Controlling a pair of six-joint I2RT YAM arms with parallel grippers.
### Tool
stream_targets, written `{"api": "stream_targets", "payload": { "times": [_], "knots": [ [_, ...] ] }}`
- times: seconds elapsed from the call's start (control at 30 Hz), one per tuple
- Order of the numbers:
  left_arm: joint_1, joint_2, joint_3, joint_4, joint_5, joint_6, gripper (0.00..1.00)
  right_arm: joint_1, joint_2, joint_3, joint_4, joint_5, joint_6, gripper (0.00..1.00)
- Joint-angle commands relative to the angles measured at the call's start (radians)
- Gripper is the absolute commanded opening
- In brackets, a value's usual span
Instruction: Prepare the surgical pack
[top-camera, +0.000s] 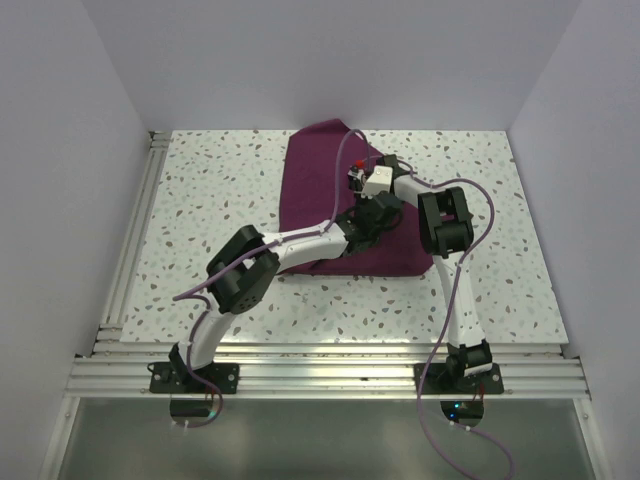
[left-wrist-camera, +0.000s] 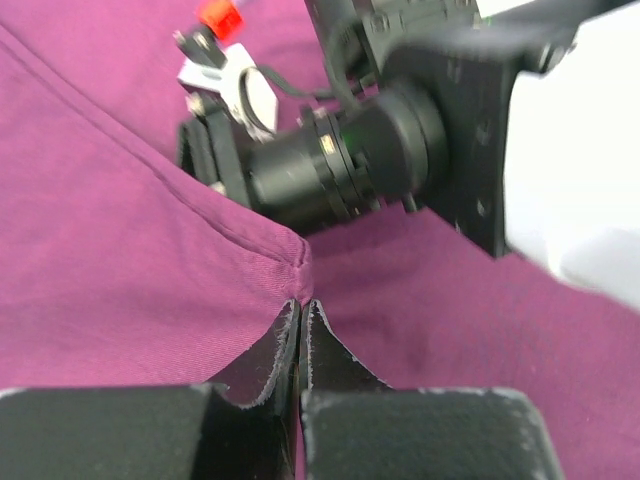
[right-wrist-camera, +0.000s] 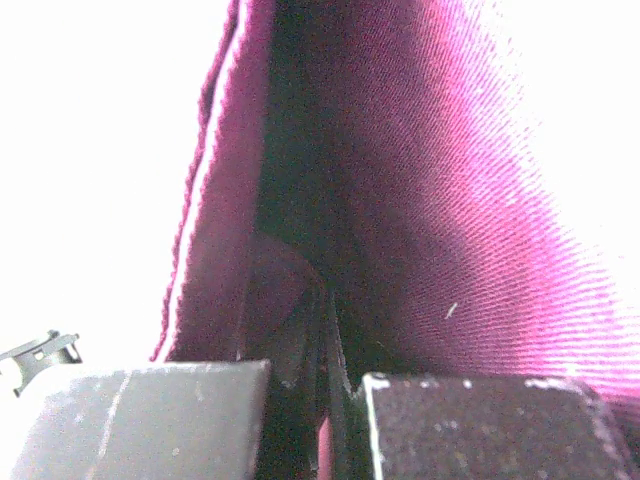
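The surgical pack's deep purple cloth (top-camera: 320, 190) lies partly folded at the middle back of the table. The steel tray is hidden. My left gripper (top-camera: 380, 212) is raised over the cloth's right part. In the left wrist view it (left-wrist-camera: 301, 305) is shut on a folded corner of the cloth (left-wrist-camera: 120, 260). My right gripper (top-camera: 354, 183) sits just beyond it over the cloth. In the right wrist view it (right-wrist-camera: 325, 300) is shut on a cloth edge (right-wrist-camera: 440, 200) that rises steeply in front of the camera. The right arm's wrist camera (left-wrist-camera: 340, 160) is close ahead of my left fingers.
The speckled white table (top-camera: 220, 200) has aluminium rails along its left edge (top-camera: 135, 230) and front edge (top-camera: 330, 365). White walls enclose the back and both sides. Purple cables (top-camera: 455, 300) trail along both arms.
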Motion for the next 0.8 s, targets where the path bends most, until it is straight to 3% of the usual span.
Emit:
{"api": "stream_targets", "payload": {
  "times": [0.0, 0.13, 0.2, 0.3, 0.37, 0.47, 0.6, 0.77],
  "knots": [
    [-0.016, 0.017, -0.011, 0.137, 0.048, -0.051, 0.0, 0.016, 0.092, -0.015, -0.016, 0.076, -0.033, 0.0],
    [-0.024, 0.026, -0.017, 0.177, 0.045, -0.043, 0.02, 0.013, 0.094, -0.015, -0.013, 0.073, -0.03, 0.0],
    [-0.026, 0.029, -0.026, 0.201, 0.041, -0.034, 0.08, 0.013, 0.097, -0.013, -0.007, 0.068, -0.025, 0.0],
    [-0.026, 0.026, -0.034, 0.229, 0.048, -0.012, 0.25, 0.011, 0.1, -0.013, 0.001, 0.062, -0.018, 0.0],
    [-0.026, 0.023, -0.02, 0.232, 0.077, 0.017, 0.42, 0.013, 0.098, -0.01, 0.001, 0.059, -0.015, 0.0],
    [-0.026, 0.023, 0.045, 0.172, 0.102, 0.053, 0.57, 0.01, 0.101, -0.009, 0.009, 0.059, -0.01, 0.0],
    [-0.027, -0.026, 0.081, 0.111, 0.126, 0.084, 0.65, 0.01, 0.101, -0.004, 0.009, 0.056, -0.005, 0.0],
    [-0.006, -0.185, -0.042, 0.011, 0.102, 0.08, 0.67, 0.009, 0.103, -0.003, 0.012, 0.056, -0.001, 0.0]
  ]
}}
